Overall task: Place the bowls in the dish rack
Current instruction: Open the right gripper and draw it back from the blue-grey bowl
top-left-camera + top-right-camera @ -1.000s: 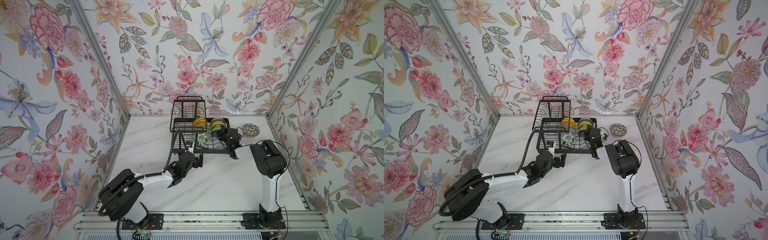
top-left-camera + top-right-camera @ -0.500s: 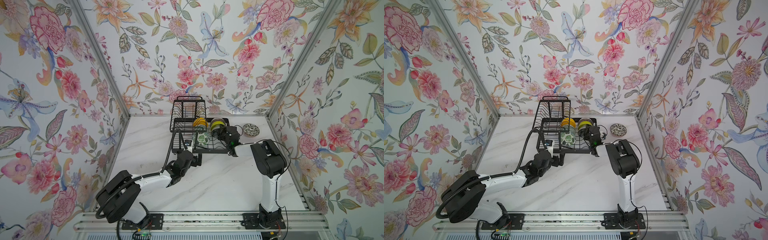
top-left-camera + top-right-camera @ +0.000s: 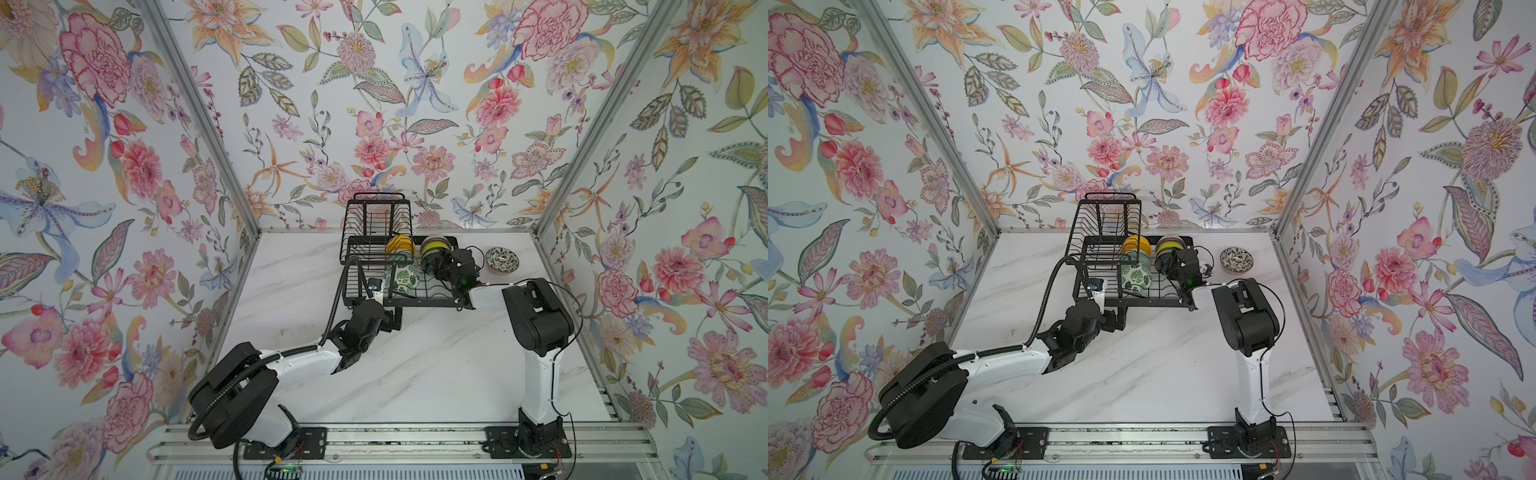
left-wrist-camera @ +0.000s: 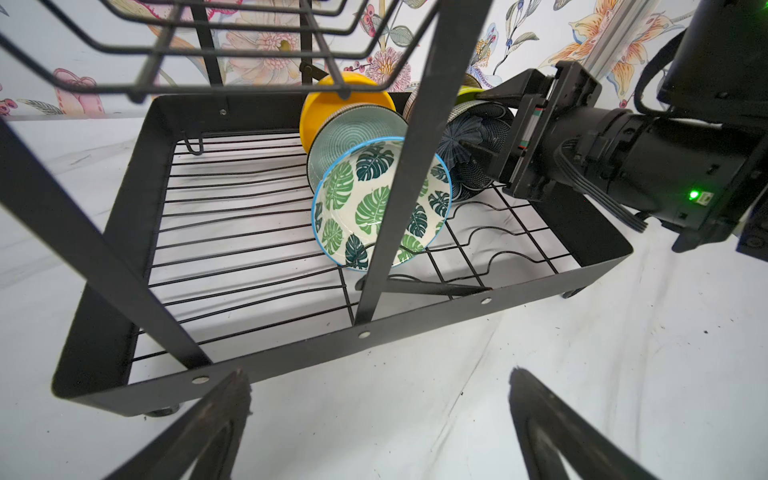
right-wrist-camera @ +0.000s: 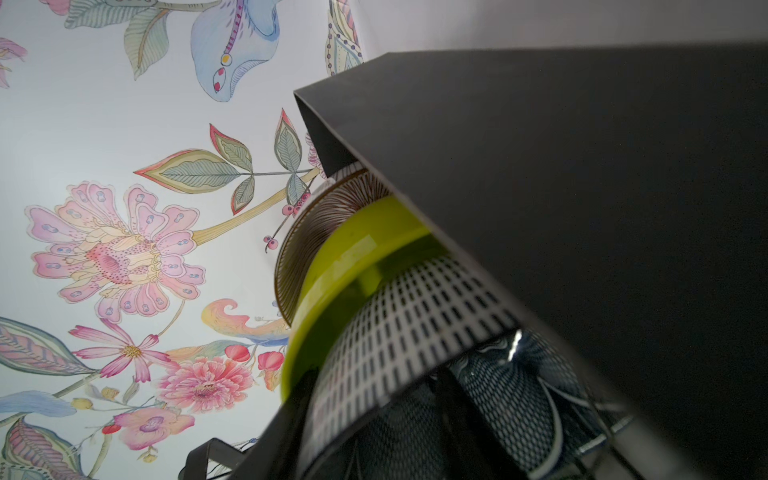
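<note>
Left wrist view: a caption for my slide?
Leaf-print bowl stands on edge in the dish rack; right gripper straddles the dark blue bowl.

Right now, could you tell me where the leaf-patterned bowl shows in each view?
In a top view: leaf-patterned bowl, in the dish rack's lower tray.
In a top view: same place.
Left wrist: centre, partly behind a rack post.
Right wrist: not in it.
Landmark: the yellow bowl behind it.

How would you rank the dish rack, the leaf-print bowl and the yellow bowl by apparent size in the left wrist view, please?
1. dish rack, by far.
2. leaf-print bowl, nearest the camera.
3. yellow bowl, farther back and partly hidden, so the two bowls may really be alike.
</note>
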You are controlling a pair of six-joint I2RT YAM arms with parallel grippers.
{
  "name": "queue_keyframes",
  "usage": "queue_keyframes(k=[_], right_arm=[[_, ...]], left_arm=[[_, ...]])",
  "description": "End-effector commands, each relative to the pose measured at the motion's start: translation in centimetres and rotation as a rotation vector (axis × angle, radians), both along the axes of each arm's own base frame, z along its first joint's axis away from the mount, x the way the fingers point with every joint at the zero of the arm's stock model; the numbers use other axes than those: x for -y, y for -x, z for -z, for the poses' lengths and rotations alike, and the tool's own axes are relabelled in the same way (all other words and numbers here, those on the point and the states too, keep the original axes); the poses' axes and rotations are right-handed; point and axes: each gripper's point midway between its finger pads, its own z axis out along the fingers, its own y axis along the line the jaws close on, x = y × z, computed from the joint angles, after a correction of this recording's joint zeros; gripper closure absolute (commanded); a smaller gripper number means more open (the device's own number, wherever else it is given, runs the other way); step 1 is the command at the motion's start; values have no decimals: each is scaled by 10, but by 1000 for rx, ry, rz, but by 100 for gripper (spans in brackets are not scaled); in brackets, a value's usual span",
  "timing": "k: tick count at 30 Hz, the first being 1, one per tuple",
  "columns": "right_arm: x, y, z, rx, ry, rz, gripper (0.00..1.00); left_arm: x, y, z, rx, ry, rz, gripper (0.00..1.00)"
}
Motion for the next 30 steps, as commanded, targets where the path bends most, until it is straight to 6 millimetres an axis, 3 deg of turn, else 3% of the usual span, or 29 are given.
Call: queue_keyframes(k=[1, 16, 30], right_arm=[[-23, 6, -18, 5, -23, -86, 51], [-26, 17, -46, 42, -25, -115, 36], [-22, 45, -76, 87, 42, -181, 25]], left_arm=[[-6, -3, -11, 21, -5, -10, 1], [-7, 2, -11, -25, 54, -32, 1], [-7, 12, -19, -11, 93, -73, 1]])
